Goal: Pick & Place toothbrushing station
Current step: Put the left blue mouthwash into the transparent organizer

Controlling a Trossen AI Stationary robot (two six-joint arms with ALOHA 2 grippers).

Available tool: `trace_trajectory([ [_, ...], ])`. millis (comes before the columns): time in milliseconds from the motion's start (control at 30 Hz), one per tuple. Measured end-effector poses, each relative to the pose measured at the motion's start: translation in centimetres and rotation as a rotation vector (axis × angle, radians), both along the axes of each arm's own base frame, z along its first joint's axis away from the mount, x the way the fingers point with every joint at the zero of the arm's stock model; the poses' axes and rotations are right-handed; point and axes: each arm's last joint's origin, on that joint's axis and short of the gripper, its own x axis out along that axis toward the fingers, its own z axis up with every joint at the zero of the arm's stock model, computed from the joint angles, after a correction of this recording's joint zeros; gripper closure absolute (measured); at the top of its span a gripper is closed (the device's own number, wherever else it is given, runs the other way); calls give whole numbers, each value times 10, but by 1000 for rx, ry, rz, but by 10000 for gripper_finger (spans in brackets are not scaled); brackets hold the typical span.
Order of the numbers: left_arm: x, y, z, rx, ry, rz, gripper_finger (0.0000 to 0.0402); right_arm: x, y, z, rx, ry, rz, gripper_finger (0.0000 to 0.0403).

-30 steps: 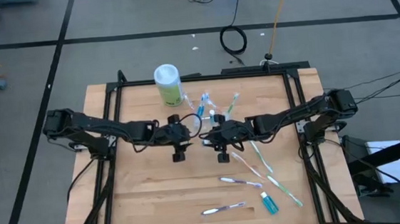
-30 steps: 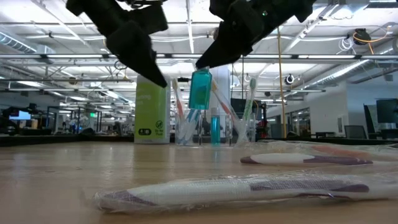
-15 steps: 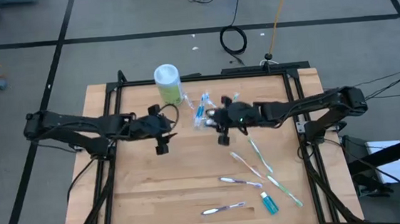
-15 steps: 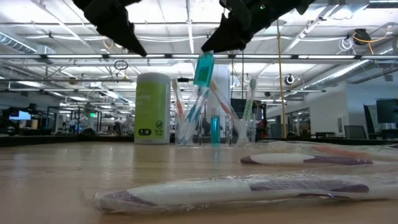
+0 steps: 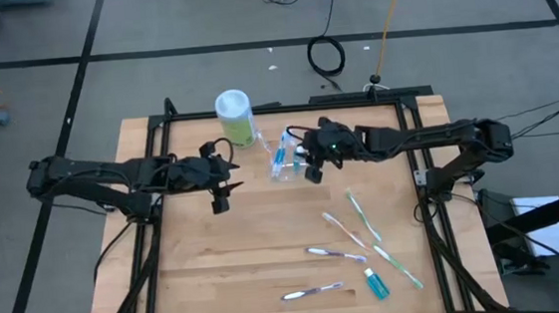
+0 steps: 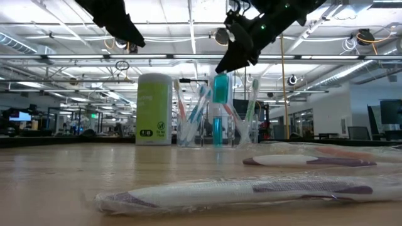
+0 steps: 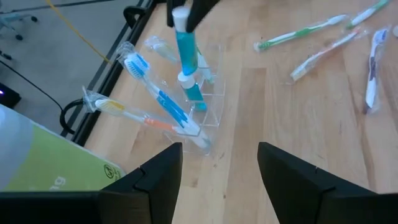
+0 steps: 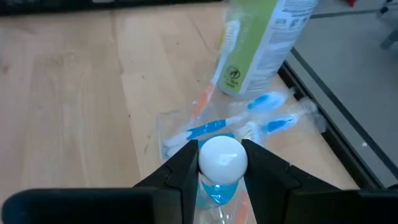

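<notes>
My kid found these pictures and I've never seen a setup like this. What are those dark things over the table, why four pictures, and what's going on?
The dark things are two robot arms at a wooden table. One picture looks straight down, one looks level across the tabletop, and one comes from each arm's wrist.

The right end effector is shut on a small blue tube with a white cap, held above a small clear plastic cup. The cup already holds several toothbrushes and another blue tube. Beside it stands a tall green canister with a white lid.

The left end effector is open and empty, a little way from the cup.

More wrapped toothbrushes and a third blue tube lie flat on the table.
</notes>
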Motion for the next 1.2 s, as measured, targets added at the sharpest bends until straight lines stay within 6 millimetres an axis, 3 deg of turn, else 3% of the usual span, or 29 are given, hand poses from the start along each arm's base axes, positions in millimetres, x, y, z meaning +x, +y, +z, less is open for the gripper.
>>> trace_trajectory([
  [733,0,1,0,-1,2,5,185,-1,4,-2,120,-4,45,303],
  [1000,0,1,0,-1,2,5,185,-7,3,-31,105,-62,46,303],
  [1200,0,1,0,-2,-3,7,185,-10,-2,-41,61,-82,56,302],
])
